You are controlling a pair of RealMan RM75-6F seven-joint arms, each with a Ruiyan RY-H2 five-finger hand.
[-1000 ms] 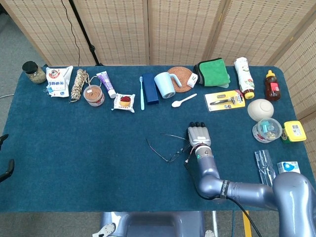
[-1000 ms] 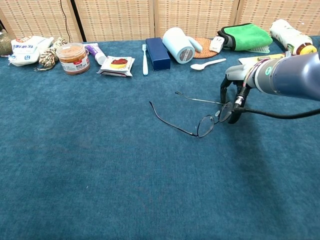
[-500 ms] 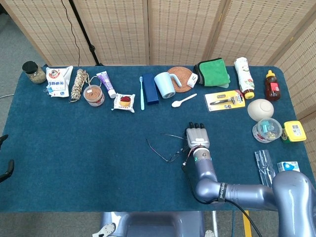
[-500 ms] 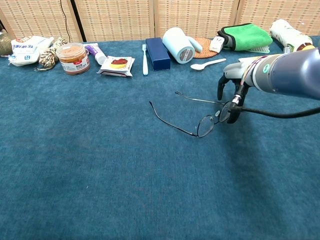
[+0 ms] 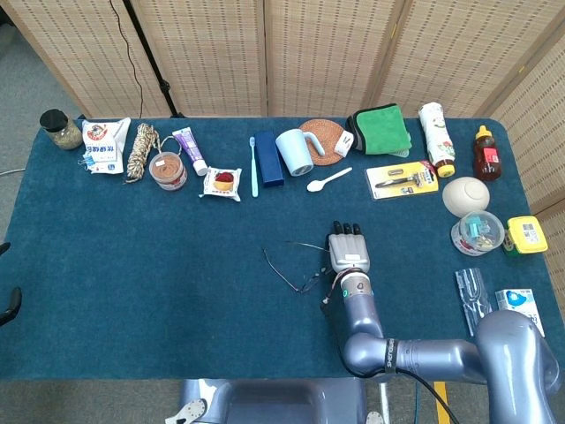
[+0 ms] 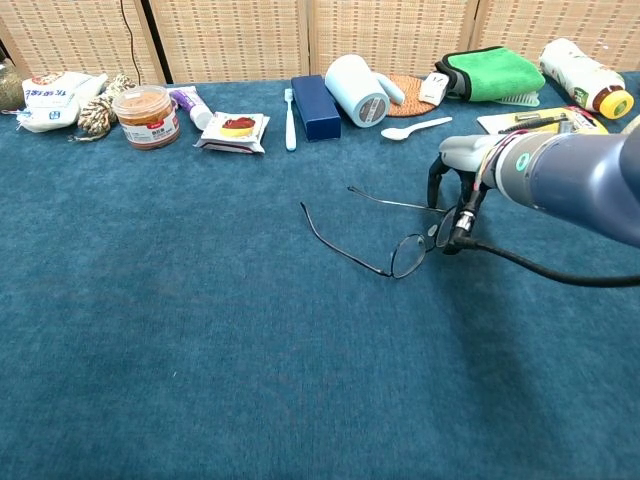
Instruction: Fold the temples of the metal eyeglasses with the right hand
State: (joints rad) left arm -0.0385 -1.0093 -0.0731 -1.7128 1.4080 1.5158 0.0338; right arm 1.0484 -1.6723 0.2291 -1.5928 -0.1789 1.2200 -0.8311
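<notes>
The metal eyeglasses [image 6: 392, 258] [image 5: 305, 281] lie on the blue cloth mid-table with both thin temples spread open. One temple [image 6: 335, 240] runs out to the left. The other temple [image 6: 390, 200] runs along the far side. My right hand [image 6: 455, 195] [image 5: 346, 249] stands over the frame's right end, palm down, with its fingers arched over the far temple's hinge. Its thumb tip touches the frame beside the right lens, and nothing is gripped. Of my left hand only dark tips [image 5: 5, 305] show at the left edge of the head view.
Along the far edge stand a jar [image 6: 146, 115], a snack packet [image 6: 233, 128], a toothbrush [image 6: 290, 117], a navy case [image 6: 315, 105], a tipped mug [image 6: 357, 90], a white spoon [image 6: 415, 127] and a green cloth [image 6: 493, 73]. More containers sit at the right [image 5: 477, 231].
My right hand has moved a little left and closed in on the frame's right end. The eyeglasses have shifted slightly left with it. The dark tips at the left edge have drawn further out.
</notes>
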